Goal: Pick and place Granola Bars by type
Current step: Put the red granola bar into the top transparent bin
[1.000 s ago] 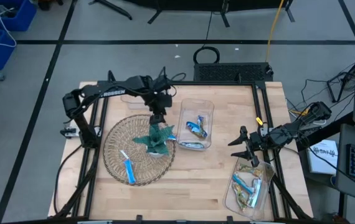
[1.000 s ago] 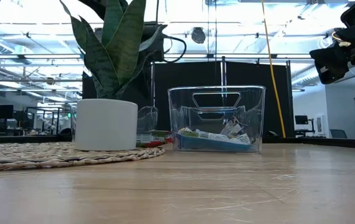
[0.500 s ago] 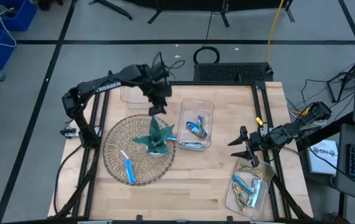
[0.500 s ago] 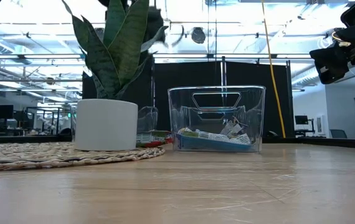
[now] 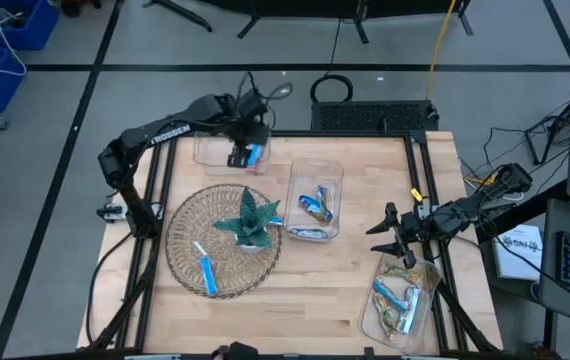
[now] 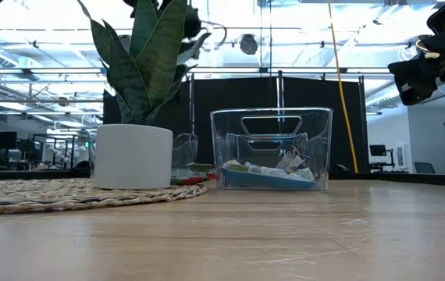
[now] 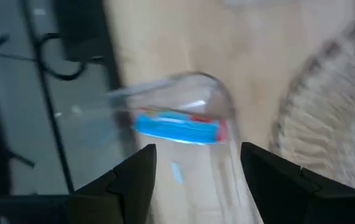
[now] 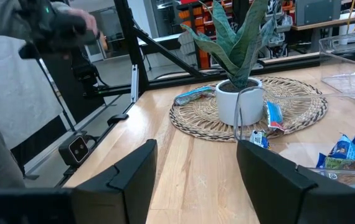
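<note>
From above, the left gripper is hovering over the far-left bin with a blue bar, light, slick and crinkly, best pinched mid-length; earlier it was over the plant. In its wrist view the jaws are standing apart, gripping nothing, the bar lying beyond them in the bin; the right gripper is waiting open above the near-right bin

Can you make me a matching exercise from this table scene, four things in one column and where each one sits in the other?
Things:
1. potted green snake plant
2. blue wrapped granola bar
3. left hand
4. right hand

Places:
A. above the clear plastic bin at the table's far edge
B. right side of the round woven mat
C. near edge of the mat
D. just above the clear bin at the near right corner

Pairs: 1-B, 2-C, 3-A, 4-D
</note>
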Motion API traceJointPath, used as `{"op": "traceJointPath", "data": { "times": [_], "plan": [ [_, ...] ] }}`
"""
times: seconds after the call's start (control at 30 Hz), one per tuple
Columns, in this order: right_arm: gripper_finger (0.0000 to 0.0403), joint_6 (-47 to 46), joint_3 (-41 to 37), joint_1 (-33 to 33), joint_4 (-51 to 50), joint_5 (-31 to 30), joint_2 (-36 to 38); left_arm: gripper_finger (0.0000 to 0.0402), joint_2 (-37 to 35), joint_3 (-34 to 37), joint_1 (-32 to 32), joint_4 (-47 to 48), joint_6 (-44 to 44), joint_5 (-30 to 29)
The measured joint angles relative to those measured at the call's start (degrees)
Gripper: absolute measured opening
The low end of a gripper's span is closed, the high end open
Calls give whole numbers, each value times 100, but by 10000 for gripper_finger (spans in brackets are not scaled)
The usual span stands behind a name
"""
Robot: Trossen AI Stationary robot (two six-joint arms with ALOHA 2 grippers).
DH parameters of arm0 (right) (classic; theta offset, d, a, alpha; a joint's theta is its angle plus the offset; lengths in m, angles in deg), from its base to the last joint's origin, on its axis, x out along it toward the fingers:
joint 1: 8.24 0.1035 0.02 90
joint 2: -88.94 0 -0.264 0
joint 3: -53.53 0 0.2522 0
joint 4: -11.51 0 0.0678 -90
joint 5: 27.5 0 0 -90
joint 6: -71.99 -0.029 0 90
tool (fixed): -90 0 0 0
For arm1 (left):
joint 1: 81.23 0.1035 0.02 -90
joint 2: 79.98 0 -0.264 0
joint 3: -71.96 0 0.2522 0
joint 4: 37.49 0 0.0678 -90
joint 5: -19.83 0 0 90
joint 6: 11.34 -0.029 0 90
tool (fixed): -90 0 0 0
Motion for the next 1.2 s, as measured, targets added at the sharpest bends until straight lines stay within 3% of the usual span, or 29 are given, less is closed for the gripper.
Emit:
{"op": "traceJointPath", "data": {
  "times": [0.17, 0.43, 0.57, 0.8, 0.93, 1.2],
  "plan": [
    [215, 0, 1, 0, 0, 0, 0, 237, 1, 788, -170, -3, -506, 20],
    [215, 1, 2, 2, 0, 2, 0, 237, 11, 1624, -844, -361, -1475, -614],
    [215, 2, 0, 2, 0, 0, 0, 237, 9, 1633, -1104, -553, -1485, -241],
    [215, 1, 1, 0, 0, 1, 0, 237, 9, 1633, -1429, -844, -2144, 1080],
    [215, 2, 0, 2, 0, 0, 0, 237, 9, 1633, -1447, -1388, -1916, 1160],
    [215, 2, 1, 1, 1, 2, 0, 236, 135, 1638, -1316, -1459, -2628, 1058]
  ]
}}
